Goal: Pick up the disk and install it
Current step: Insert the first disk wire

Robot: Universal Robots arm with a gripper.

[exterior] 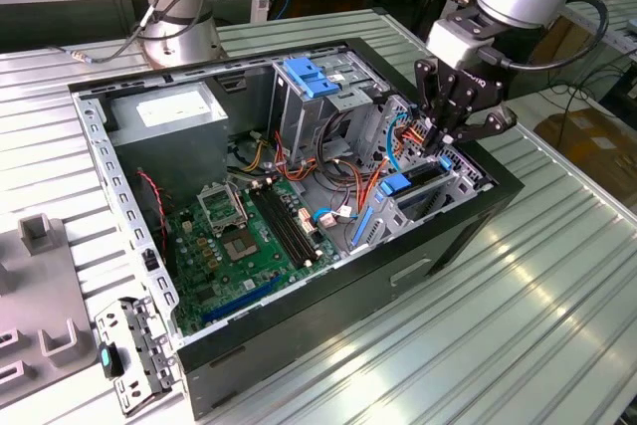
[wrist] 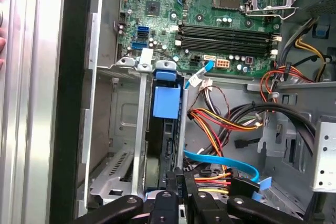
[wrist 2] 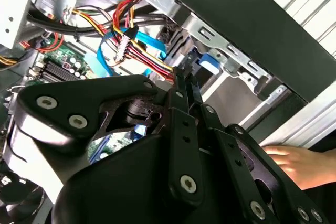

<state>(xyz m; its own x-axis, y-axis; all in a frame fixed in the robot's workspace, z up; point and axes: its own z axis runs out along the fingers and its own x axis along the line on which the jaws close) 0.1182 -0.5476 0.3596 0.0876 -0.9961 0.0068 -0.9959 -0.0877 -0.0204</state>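
One robot gripper (exterior: 439, 143) hangs over the drive cage of an open computer case (exterior: 328, 296), its fingers (wrist: 176, 182) nearly closed, gripping the end of the disk; the disk (wrist: 167, 124), framed by blue rails, stands on edge, seated in the cage; a person's hand (wrist 2: 299, 163) rests beside the case.

No writing can be read on anything except part of the maker's name on the gripper.

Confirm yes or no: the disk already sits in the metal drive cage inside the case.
Yes: in the first wrist view the disk, blue-railed, stands slotted in the drive cage, with the gripper at its end.
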